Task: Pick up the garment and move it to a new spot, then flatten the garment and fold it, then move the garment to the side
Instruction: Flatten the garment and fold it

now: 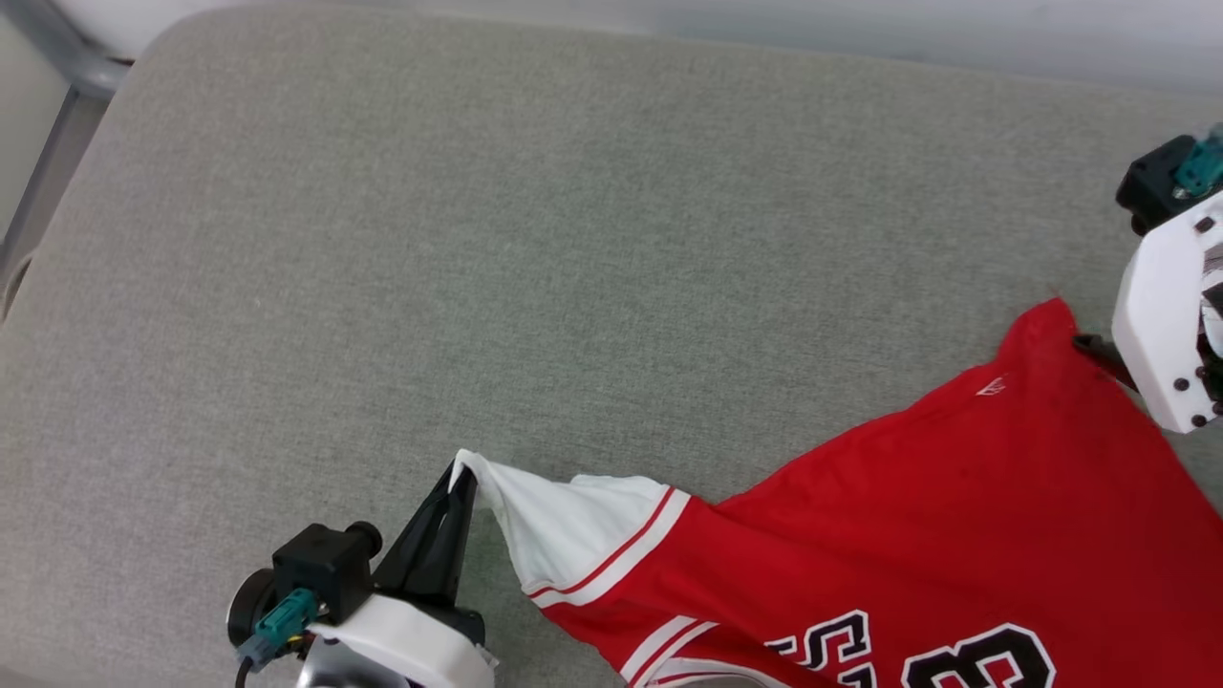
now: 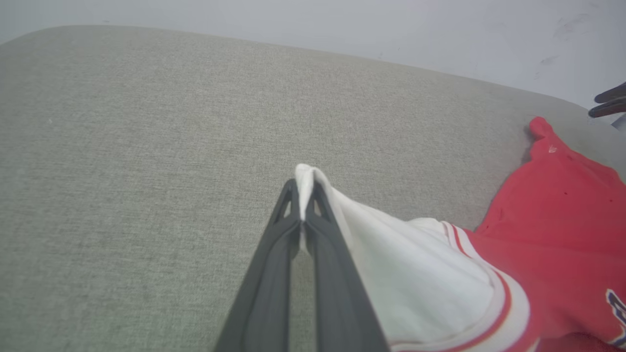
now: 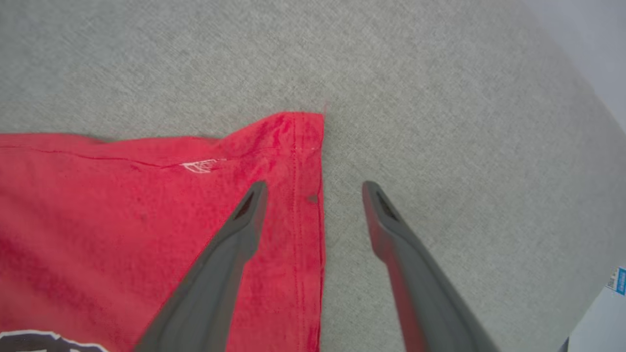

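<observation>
The garment (image 1: 917, 516) is a red jersey with a white sleeve (image 1: 564, 535) and black lettering, spread over the lower right of a grey cushioned surface (image 1: 478, 239). My left gripper (image 1: 461, 478) is shut on the tip of the white sleeve (image 2: 391, 264), which sticks out past the fingertips (image 2: 304, 188). My right gripper (image 3: 313, 188) stands open above the garment's red hem corner (image 3: 293, 142); one finger is over the cloth, the other over bare cushion, and nothing is between them. In the head view the right arm's white wrist (image 1: 1161, 315) covers most of its fingers.
The grey cushion's far edge meets a pale wall (image 1: 860, 38). A metal frame leg (image 1: 48, 162) shows past the cushion's left corner. The garment runs off the bottom edge of the head view.
</observation>
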Robot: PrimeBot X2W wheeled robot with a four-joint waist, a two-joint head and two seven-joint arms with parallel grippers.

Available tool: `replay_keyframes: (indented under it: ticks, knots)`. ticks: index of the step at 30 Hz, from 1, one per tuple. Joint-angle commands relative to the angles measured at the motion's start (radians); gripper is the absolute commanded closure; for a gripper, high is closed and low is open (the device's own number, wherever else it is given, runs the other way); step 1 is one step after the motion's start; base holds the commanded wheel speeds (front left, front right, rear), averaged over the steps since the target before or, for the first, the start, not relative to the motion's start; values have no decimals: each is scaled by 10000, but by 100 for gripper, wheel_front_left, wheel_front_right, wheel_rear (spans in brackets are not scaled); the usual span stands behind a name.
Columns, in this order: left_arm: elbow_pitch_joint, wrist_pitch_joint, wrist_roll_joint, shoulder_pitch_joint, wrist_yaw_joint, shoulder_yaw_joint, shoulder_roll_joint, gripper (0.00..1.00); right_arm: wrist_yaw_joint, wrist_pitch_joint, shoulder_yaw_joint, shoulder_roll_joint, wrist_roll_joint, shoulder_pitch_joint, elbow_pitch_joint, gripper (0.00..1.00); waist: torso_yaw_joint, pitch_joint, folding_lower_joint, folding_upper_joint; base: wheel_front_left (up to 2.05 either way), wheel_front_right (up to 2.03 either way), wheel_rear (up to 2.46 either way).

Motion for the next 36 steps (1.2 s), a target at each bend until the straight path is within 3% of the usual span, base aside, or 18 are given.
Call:
replay_keyframes:
  ticks: [1,15,16,17,28,36]
  knots:
    - [15,-56,86,-207,-42,-32,-72,100,-11,-16,316,80,-138,-325,355,0,249,300,-1,0,0,0,0]
    - [278,-203,132,-606,-109,-145,-365,100,-7,-590,2750,299,195,-116,2924,0,542,838,-1,0,0,0,0]
    - [297,-210,118,-612,-107,-142,-367,100,-7,-653,2904,296,254,-128,2968,7,527,821,-1,0,0,0,0]
    - [319,-218,99,-608,-104,-132,-368,100,-5,-755,3018,309,337,-187,2996,100,500,789,-1,0,0,0,0]
    - [429,-219,-1,-266,-25,-27,-149,100,-13,-2601,3127,364,1153,-1460,3133,100,86,-122,-1,0,0,0,0]
    - [-143,-164,-12,142,198,310,442,100,-13,-4488,3217,-81,1885,-1077,2525,100,-461,-1223,-1,0,0,0,0]
